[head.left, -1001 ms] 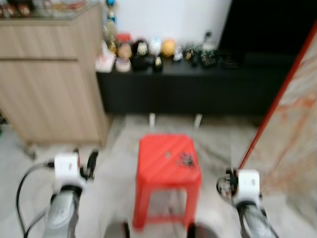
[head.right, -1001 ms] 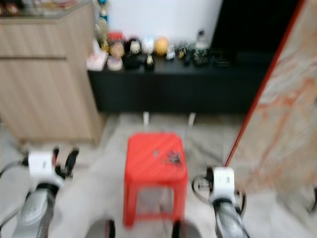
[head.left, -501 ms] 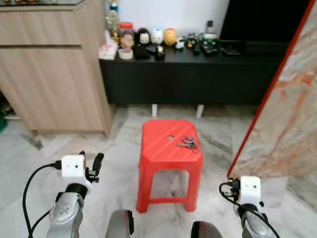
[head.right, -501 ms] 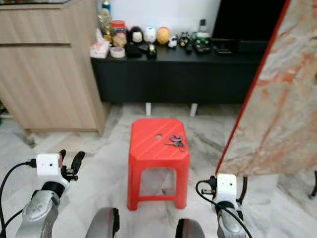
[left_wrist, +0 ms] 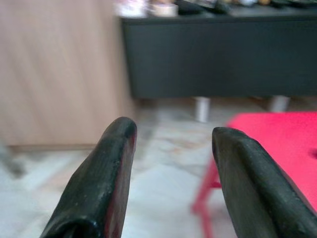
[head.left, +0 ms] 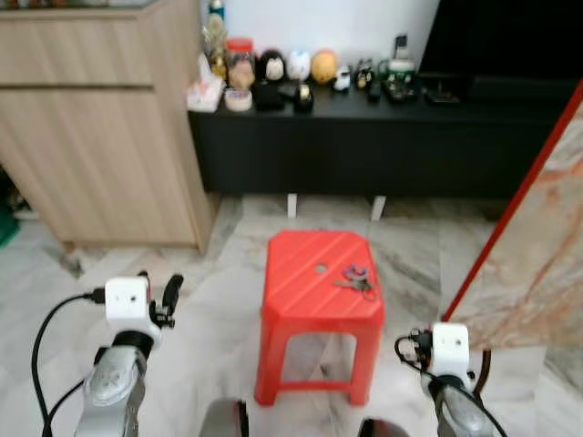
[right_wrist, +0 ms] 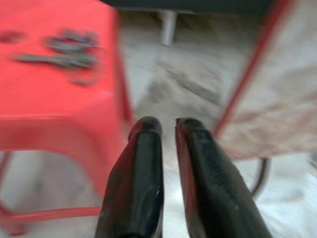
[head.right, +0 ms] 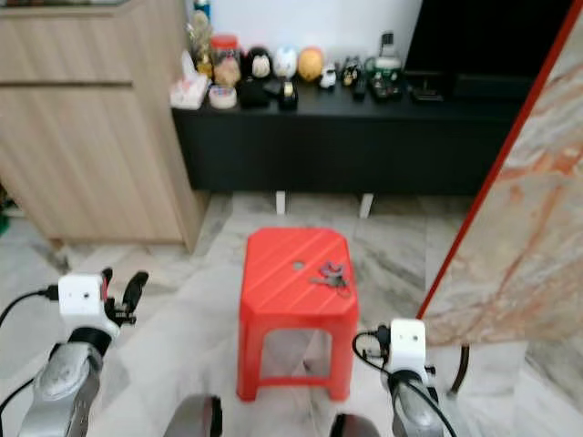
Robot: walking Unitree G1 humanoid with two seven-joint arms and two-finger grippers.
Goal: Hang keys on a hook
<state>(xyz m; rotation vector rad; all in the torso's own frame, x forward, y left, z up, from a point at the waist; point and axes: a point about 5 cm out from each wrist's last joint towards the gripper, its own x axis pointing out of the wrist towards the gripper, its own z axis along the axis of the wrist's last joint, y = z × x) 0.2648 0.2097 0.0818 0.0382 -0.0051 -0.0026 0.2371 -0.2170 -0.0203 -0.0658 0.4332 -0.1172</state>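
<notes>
A bunch of keys lies on the right part of the top of a red plastic stool, which stands on the marble floor straight ahead. The keys appear blurred in the right wrist view. My left gripper is held low to the left of the stool, open and empty, its fingers pointing forward. Low to the right of the stool, my right gripper has its fingers close together with nothing between them, short of the stool's right edge.
A wooden cabinet stands at the back left. Behind the stool runs a low black console with jars and figurines on it. A marble panel with a red edge leans at the right.
The picture has sharpened and shifted as the camera moved. The keys lie in the same spot on the stool. Both arms keep their low posture beside it.
</notes>
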